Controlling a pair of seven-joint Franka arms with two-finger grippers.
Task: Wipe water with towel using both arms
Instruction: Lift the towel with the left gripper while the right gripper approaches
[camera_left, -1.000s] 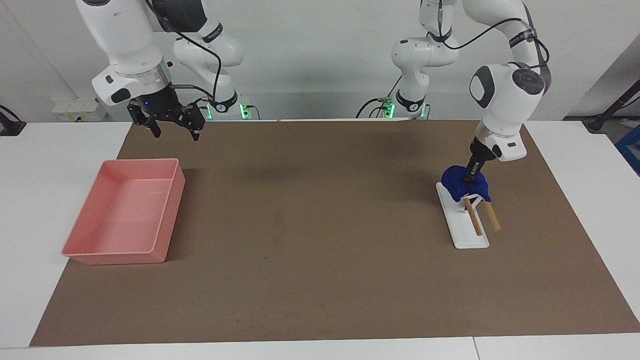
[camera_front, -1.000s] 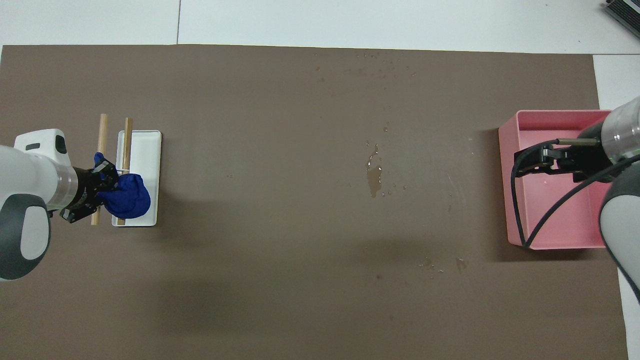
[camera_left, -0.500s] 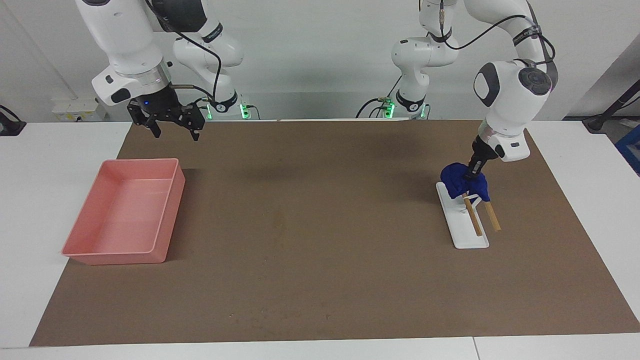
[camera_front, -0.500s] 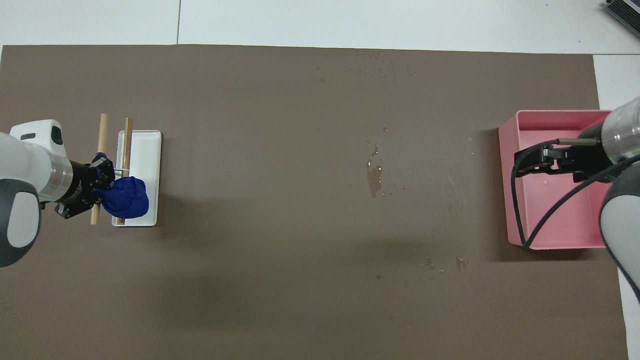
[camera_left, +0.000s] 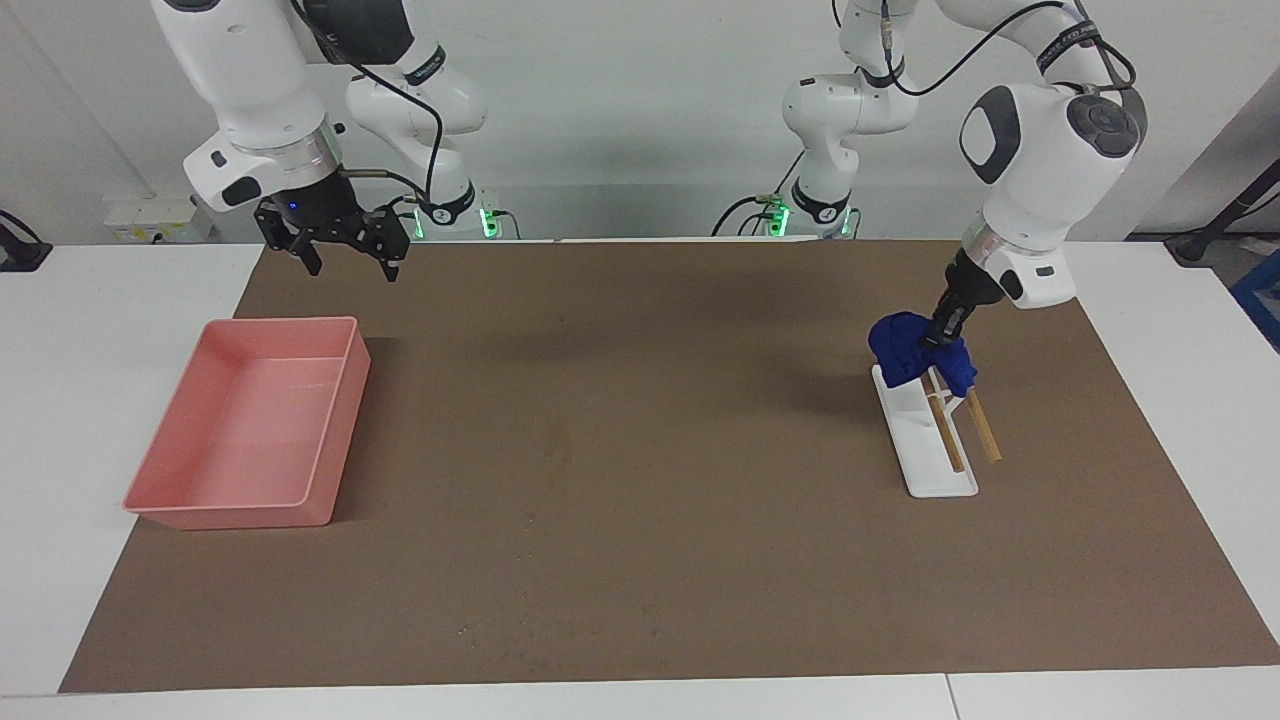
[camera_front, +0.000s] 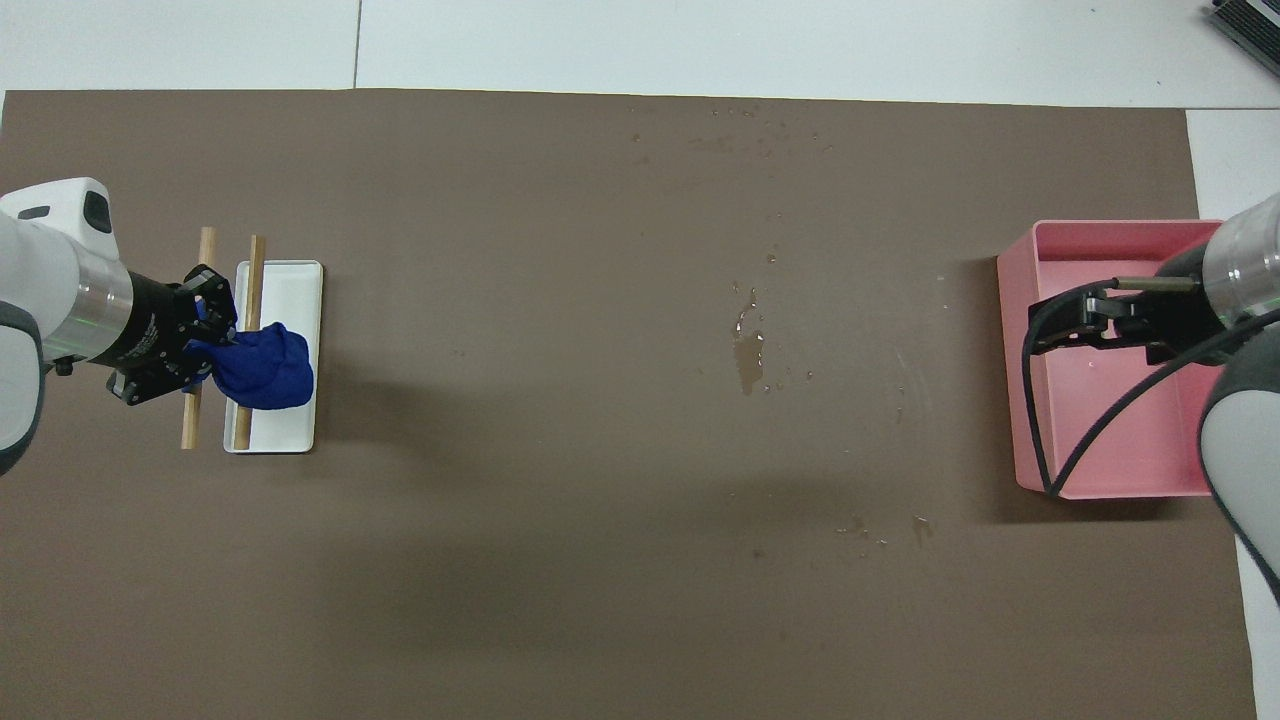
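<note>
The blue towel (camera_left: 903, 348) is a bunched lump gripped by my left gripper (camera_left: 942, 335), which is shut on it. It hangs over the middle of a white rack (camera_left: 935, 468) with two wooden bars (camera_left: 984, 428). In the overhead view the towel (camera_front: 264, 366) hangs from the left gripper (camera_front: 205, 345) over the rack (camera_front: 292, 290). A water puddle (camera_front: 748, 350) lies mid-mat with small drops around it. My right gripper (camera_left: 352, 268) is open and empty, held in the air over the pink tray, and waits.
The pink tray (camera_left: 338, 425) stands at the right arm's end of the brown mat (camera_left: 640, 560); it also shows in the overhead view (camera_front: 1010, 380). More drops lie on the mat (camera_front: 880, 530) nearer to the robots than the puddle.
My left gripper has risen with the towel, lifting it off the rack's bars and shifting it slightly along the rack. The right arm has not moved.
</note>
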